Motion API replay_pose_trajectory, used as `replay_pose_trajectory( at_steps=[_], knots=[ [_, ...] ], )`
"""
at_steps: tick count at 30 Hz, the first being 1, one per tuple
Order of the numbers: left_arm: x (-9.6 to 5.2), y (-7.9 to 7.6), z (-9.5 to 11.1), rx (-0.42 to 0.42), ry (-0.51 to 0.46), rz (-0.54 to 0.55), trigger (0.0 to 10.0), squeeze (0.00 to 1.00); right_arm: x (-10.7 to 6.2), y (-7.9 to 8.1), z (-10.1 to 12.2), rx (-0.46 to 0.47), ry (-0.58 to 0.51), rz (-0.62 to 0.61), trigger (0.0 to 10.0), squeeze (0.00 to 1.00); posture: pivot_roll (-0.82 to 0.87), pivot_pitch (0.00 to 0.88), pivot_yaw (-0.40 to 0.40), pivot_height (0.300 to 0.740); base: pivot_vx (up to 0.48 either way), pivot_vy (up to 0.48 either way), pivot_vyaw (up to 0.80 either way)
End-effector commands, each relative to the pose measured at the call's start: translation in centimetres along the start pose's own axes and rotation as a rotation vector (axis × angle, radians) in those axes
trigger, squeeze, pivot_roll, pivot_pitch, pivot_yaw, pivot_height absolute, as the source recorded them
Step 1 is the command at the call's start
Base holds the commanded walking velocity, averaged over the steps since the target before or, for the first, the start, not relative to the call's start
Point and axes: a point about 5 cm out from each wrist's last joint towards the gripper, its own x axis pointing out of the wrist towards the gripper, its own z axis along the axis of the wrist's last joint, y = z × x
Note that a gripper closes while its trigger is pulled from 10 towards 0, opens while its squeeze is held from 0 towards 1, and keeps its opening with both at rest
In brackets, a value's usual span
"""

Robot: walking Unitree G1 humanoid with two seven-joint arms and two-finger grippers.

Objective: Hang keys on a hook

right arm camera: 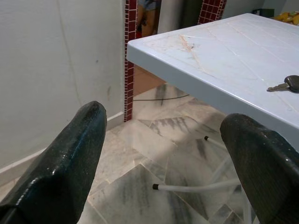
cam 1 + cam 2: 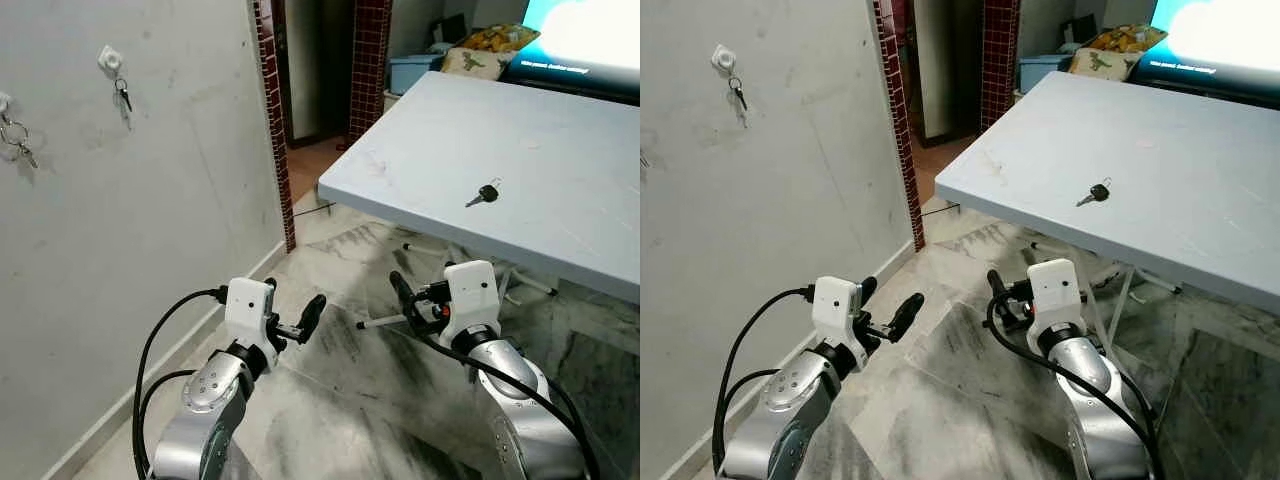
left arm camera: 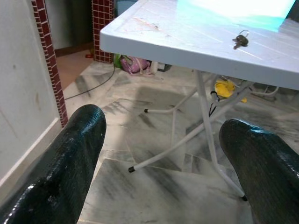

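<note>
From where I stood, a second key ring (image 2: 14,138) on the wall ran off the left edge, its hook (image 2: 3,101) barely showing. The key (image 1: 286,84) on the table (image 1: 224,60) was clipped by the right wrist view's border, and its teeth were too small to read. The screen (image 2: 585,35) behind was cut off and glared white.

Home interior: marble floor (image 2: 350,380), plastic folding table (image 2: 560,150), wall hooks (image 2: 108,60), brick-tiled doorway (image 2: 320,70).
</note>
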Motion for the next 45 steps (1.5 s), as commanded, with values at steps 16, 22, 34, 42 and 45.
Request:
replay_pose_trajectory(
  at_steps=[16,22,34,42,45],
  knots=[
    [-0.07,-0.22,-0.07,0.015,0.011,-0.022,10.0,0.0,0.02,0.08,0.15,0.003,0.007,-0.008,10.0,0.0,-0.07,0.003,0.057,0.74,0.353,0.0,-0.09],
    [-0.1,-0.26,-0.1,0.014,0.014,-0.025,10.0,0.0,0.03,0.12,0.1,0.001,0.01,-0.007,10.0,0.0,-0.07,0.005,0.058,0.74,0.375,0.0,-0.8],
    [0.09,-0.16,0.08,0.017,0.011,-0.025,10.0,0.0,0.15,0.05,0.16,-0.003,0.014,-0.009,10.0,0.0,-0.07,0.013,0.058,0.74,0.369,0.0,-0.22],
    [-0.13,-0.08,-0.09,0.019,0.02,-0.023,10.0,0.0,0.14,-0.05,0.04,-0.017,0.018,-0.014,10.0,0.0,-0.07,0.013,0.062,0.74,0.36,0.0,0.0],
    [-0.08,-0.23,-0.11,0.02,0.021,-0.029,10.0,0.0,0.18,-0.12,0.03,-0.017,0.02,-0.018,10.0,0.0,-0.07,0.01,0.065,0.74,0.359,0.0,0.0]
  ],
)
